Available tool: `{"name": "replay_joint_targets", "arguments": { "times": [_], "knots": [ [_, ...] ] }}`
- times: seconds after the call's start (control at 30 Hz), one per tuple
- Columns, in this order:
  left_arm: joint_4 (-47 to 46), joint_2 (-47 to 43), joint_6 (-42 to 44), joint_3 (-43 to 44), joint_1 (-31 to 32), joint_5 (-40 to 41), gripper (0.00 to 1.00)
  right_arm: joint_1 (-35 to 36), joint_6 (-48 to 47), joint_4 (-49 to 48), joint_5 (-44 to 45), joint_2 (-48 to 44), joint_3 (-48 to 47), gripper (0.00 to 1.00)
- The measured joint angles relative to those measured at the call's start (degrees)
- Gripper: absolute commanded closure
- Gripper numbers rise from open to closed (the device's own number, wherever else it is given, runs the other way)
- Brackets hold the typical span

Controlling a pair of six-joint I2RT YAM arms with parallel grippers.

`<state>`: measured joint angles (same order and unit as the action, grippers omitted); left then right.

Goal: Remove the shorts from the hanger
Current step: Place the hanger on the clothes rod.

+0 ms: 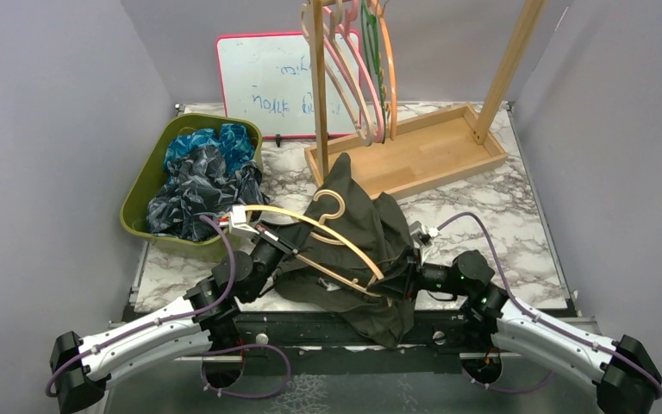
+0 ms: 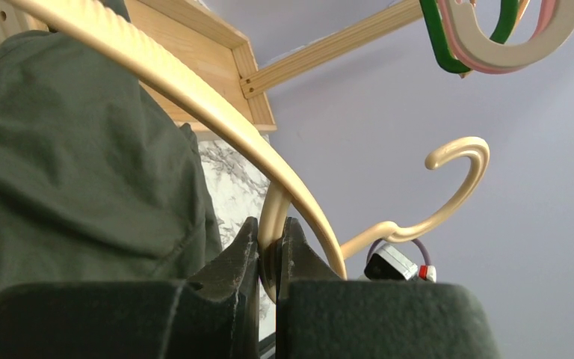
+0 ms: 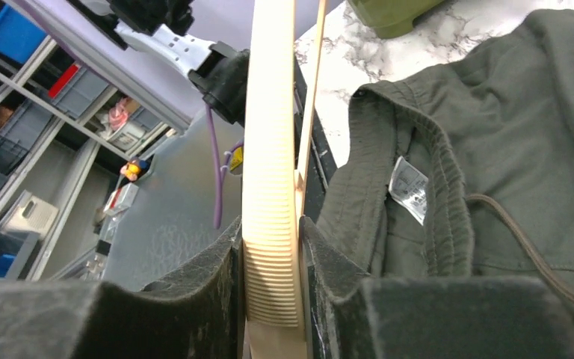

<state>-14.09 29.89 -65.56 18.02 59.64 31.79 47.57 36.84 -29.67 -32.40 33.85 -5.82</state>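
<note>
Dark olive green shorts (image 1: 358, 233) lie crumpled on the marble table (image 1: 500, 224), with a cream hanger (image 1: 332, 235) held up over them. My left gripper (image 1: 263, 235) is shut on the hanger's left end; the left wrist view shows the cream bar (image 2: 269, 224) pinched between the jaws, with olive cloth (image 2: 75, 164) to the left. My right gripper (image 1: 396, 280) is shut on the hanger's right end; the right wrist view shows the ribbed cream arm (image 3: 270, 247) between the jaws, the shorts' waistband (image 3: 433, 194) beside it. Blue and navy printed shorts (image 1: 202, 177) lie in a green bin (image 1: 142, 194).
A wooden rack (image 1: 414, 151) with several coloured hangers (image 1: 362, 78) stands at the back centre. A small whiteboard (image 1: 263, 82) leans on the rear wall. The green bin sits at the left edge. The olive shorts hang partly over the table's near edge.
</note>
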Motion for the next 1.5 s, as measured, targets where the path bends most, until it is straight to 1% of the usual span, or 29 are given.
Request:
{"name": "replay_joint_targets", "arguments": {
  "times": [0.07,0.13,0.2,0.23,0.27,0.3,0.37,0.43,0.63,0.77,0.8,0.87,0.97,1.17,1.33,1.5],
  "knots": [
    [0.0,0.0,-0.1,0.0,0.0,0.0,1.0,0.0,-0.2,0.4,0.2,-0.7,-0.2,0.81],
    [-0.2,0.3,-0.5,0.0,0.0,0.1,0.88,0.2,-0.4,1.9,0.8,-1.8,-0.8,0.89],
    [-0.5,0.7,-0.3,0.1,0.0,0.1,0.72,0.2,-0.5,4.7,2.1,-3.4,-1.7,0.95],
    [-0.5,1.0,-0.1,0.3,0.0,0.1,0.66,0.2,-0.5,6.0,2.5,-4.0,-2.1,0.99],
    [-0.7,1.5,0.3,0.4,0.0,0.1,0.6,0.2,-0.5,8.5,3.6,-5.2,-3.1,0.99],
    [-0.6,2.1,0.5,0.6,0.0,0.0,0.52,0.3,-0.3,10.8,5.0,-6.4,-4.1,0.99],
    [-0.8,3.3,1.5,1.1,0.0,-0.2,0.4,0.3,0.2,15.1,7.9,-8.5,-5.7,0.99],
    [-0.8,4.7,2.2,2.0,0.0,-0.5,0.32,0.3,1.2,20.0,11.0,-11.0,-7.1,0.99],
    [-0.1,9.4,5.6,5.2,0.0,-1.8,0.15,0.3,4.9,33.1,18.7,-17.4,-7.9,0.99],
    [1.5,11.1,8.7,8.0,0.0,-2.8,0.03,0.3,6.6,40.7,24.6,-24.1,-8.0,0.99],
    [2.1,11.1,9.6,8.6,0.0,-2.9,0.01,0.3,6.8,42.5,26.2,-25.9,-8.2,0.99],
    [3.5,11.0,11.5,9.9,0.0,-2.9,0.01,0.2,7.1,46.4,30.0,-29.2,-9.3,0.99],
    [6.3,10.4,14.6,11.2,0.0,-2.7,0.01,0.3,7.2,51.0,34.8,-31.6,-12.0,0.99],
    [12.9,10.3,21.1,13.9,0.0,-1.2,0.01,0.4,7.2,56.0,41.0,-32.0,-15.5,0.99],
    [17.7,11.8,26.2,16.8,0.0,0.6,0.01,0.3,6.4,59.5,49.8,-31.5,-18.8,0.99],
    [20.2,13.0,29.6,17.2,0.0,0.9,0.01,0.3,4.6,59.8,55.7,-31.4,-21.8,0.99]
  ]
}}
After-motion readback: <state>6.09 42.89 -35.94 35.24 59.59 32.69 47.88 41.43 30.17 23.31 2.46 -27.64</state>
